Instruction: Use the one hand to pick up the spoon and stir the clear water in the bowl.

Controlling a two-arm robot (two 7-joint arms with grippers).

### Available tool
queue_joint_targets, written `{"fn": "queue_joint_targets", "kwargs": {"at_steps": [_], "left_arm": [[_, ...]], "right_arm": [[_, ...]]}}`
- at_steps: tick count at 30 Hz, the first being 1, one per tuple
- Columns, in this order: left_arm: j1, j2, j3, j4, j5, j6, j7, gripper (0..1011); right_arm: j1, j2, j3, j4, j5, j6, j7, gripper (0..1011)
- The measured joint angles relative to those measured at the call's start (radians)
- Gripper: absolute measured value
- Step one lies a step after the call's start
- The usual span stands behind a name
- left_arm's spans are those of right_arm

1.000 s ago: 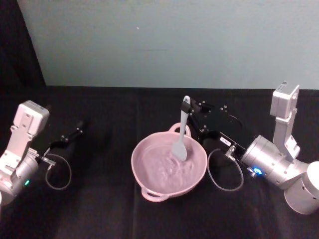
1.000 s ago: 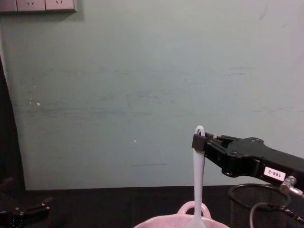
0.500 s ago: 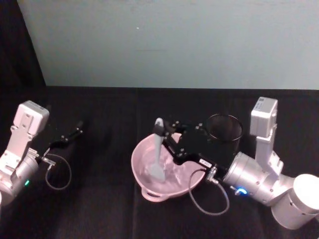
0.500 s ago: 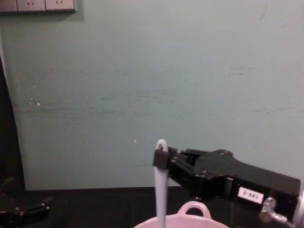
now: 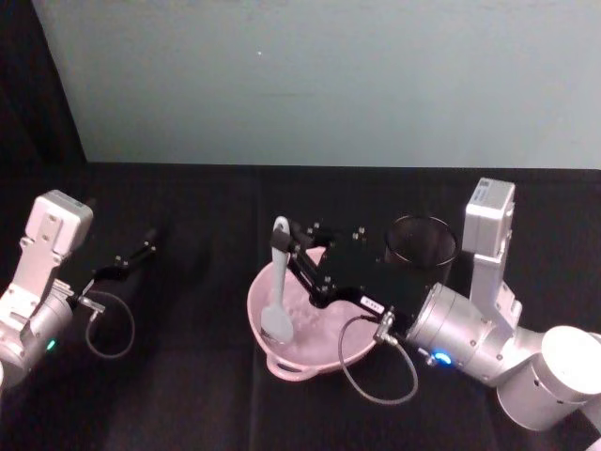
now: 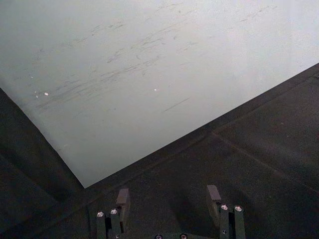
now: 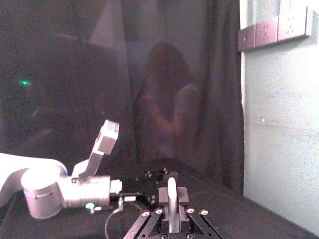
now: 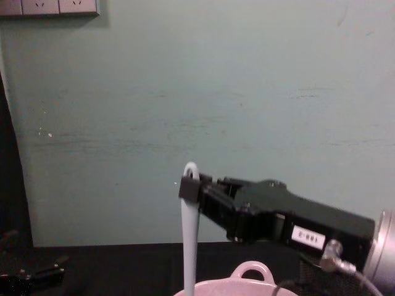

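The right gripper (image 5: 287,246) is clamped on the top end of the spoon (image 5: 278,282), which hangs below its fingertips, head dipped in the bowl (image 5: 280,365) close to the wall. Too wide a sweep could strike that wall, slopping water (image 5: 315,329) or twisting the spoon loose. The left gripper (image 5: 141,252) rests open, well apart.

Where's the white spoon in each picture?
Head view: spoon at centre, standing in the pink bowl.
Chest view: spoon low centre, upright.
Right wrist view: spoon bottom centre of the picture.
Left wrist view: left gripper and the black table.
Shared landmark: the right gripper pinching the spoon's top.
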Motion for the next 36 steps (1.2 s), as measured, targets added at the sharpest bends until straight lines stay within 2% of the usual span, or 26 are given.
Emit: {"fn": "queue_joint_targets", "kwargs": {"at_steps": [10,19,36], "left_arm": [[0.0,0.0,0.0,0.0,0.0,0.0,0.0,1005],[0.0,0.0,0.0,0.0,0.0,0.0,0.0,1005],[0.0,0.0,0.0,0.0,0.0,0.0,0.0,1005]], "right_arm": [[0.031,-0.001,0.025,-0.027,0.014,-0.008,-0.016,111],[0.049,0.027,0.062,-0.078,0.025,0.022,-0.048,111],[0.021,0.101,0.194,-0.128,0.068,0.046,-0.114,111]]}}
